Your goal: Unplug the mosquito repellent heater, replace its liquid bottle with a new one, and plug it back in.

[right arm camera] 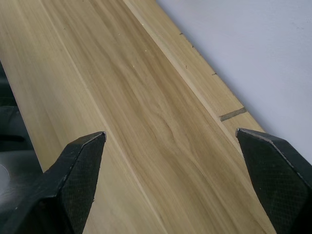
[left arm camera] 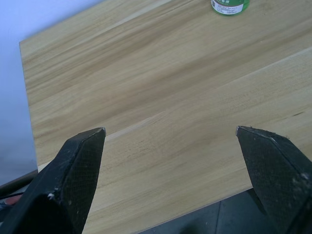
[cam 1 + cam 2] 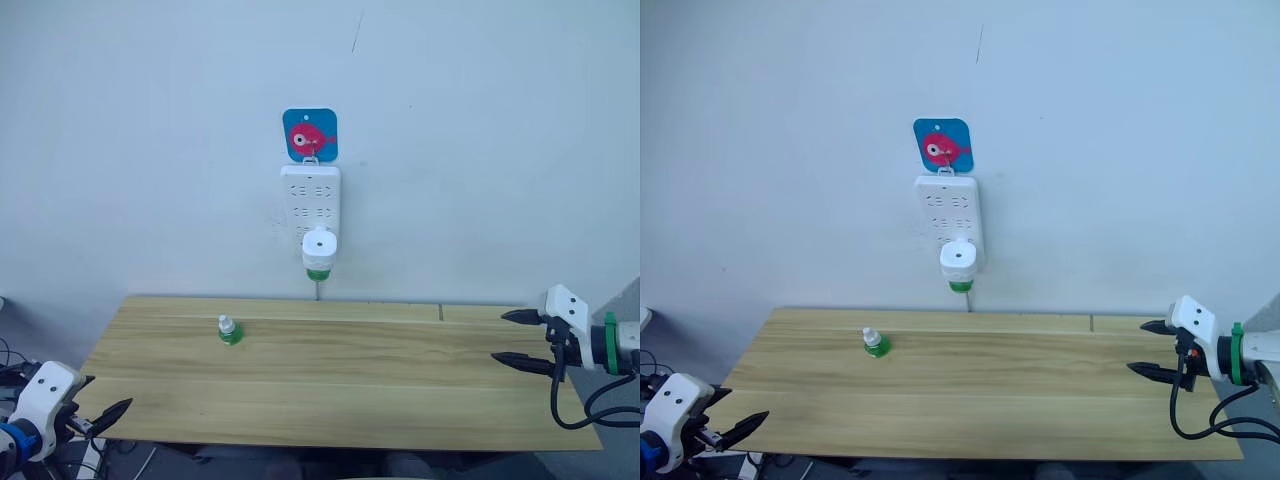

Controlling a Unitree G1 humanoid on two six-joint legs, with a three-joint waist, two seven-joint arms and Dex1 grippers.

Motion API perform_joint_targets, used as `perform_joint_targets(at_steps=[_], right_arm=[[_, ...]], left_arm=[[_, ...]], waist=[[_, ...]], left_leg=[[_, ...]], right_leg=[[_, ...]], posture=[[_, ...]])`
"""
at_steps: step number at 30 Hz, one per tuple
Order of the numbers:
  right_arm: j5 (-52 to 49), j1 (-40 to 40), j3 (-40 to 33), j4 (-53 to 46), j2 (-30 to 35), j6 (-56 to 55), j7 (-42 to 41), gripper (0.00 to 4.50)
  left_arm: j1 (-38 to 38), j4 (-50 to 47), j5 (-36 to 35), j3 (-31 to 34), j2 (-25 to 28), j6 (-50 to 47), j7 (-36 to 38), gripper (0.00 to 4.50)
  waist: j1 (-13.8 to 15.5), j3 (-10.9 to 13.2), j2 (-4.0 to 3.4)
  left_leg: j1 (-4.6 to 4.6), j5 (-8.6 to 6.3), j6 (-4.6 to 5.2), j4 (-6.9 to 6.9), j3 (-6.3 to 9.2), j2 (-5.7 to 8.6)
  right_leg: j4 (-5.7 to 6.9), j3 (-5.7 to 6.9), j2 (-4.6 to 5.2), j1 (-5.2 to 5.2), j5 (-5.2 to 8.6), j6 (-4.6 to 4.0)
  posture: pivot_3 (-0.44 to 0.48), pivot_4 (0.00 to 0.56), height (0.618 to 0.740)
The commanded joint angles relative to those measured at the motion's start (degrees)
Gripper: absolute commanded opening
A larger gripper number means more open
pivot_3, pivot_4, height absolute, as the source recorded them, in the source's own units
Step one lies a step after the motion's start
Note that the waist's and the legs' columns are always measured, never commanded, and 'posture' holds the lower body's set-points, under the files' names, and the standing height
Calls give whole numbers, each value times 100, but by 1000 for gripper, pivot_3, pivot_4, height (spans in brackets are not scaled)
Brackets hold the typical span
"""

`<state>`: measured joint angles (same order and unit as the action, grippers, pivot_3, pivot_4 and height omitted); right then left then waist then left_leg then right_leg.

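Observation:
The white mosquito repellent heater (image 3: 319, 243) is plugged into the bottom of a white power strip (image 3: 310, 196) on the wall, with a green liquid bottle (image 3: 318, 272) hanging under it. A second small green bottle (image 3: 230, 330) with a white cap stands on the wooden table (image 3: 340, 380), left of centre; its base also shows in the left wrist view (image 2: 229, 6). My left gripper (image 3: 100, 402) hovers open at the table's front left corner. Over the table's right end, my right gripper (image 3: 508, 337) is open and holds nothing.
A blue square hook with a pink fish (image 3: 310, 135) holds the power strip on the plain wall. A thin cord (image 3: 318, 290) drops from the strip behind the table's back edge.

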<state>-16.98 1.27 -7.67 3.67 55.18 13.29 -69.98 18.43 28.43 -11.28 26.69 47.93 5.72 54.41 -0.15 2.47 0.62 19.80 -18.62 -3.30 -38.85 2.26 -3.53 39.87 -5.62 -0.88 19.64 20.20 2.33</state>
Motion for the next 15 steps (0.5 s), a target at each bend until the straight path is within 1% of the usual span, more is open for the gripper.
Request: perform_joint_targets(at_steps=[1, 6, 8, 11, 13, 15], right_arm=[[-85, 6, -134, -180, 74, 4, -42, 4464], [-239, 81, -227, -425, 68, 215, -32, 4464], [-291, 92, -250, -490, 65, 287, -21, 4464], [-356, 82, -249, -529, 91, 375, -28, 4464], [-423, 49, -262, -522, 109, 488, -51, 4464], [-495, 32, -282, -521, 114, 590, -85, 4464]], left_arm=[[-104, 154, -34, 26, 166, 209, 62, 4500], [-244, 523, -140, 14, 228, 431, 422, 4500], [-270, 565, -232, 110, 233, 734, 594, 4500], [-377, 689, -338, 200, 268, 811, 635, 4500], [-477, 765, -562, 317, 279, 741, 758, 4500], [-552, 896, -599, 321, 365, 784, 860, 4500]], waist=[[0, 0, 0], [-2, -1, -1], [-1, -2, 1], [0, -3, 2], [-1, -3, 2], [-2, -3, 2]], left_leg=[[0, 0, 0, 0, 0, 0], [0, 0, 0, 0, 0, 0], [0, 0, 0, 0, 0, 0], [1, 0, 0, 0, 0, -1], [0, 0, 0, 0, 0, -1], [0, 0, 0, 0, 0, -1]], right_leg=[[0, 0, 0, 0, 0, 0], [2, 0, -1, 1, 0, 0], [1, 0, -1, 1, 0, 0], [2, 0, -1, 1, 0, 0], [2, 1, -1, 1, 0, 0], [2, 1, -1, 2, 0, 0]], posture=[[61, 0, 740], [59, 0, 740], [59, 0, 740], [56, 0, 740], [54, 0, 740], [53, 0, 740]])
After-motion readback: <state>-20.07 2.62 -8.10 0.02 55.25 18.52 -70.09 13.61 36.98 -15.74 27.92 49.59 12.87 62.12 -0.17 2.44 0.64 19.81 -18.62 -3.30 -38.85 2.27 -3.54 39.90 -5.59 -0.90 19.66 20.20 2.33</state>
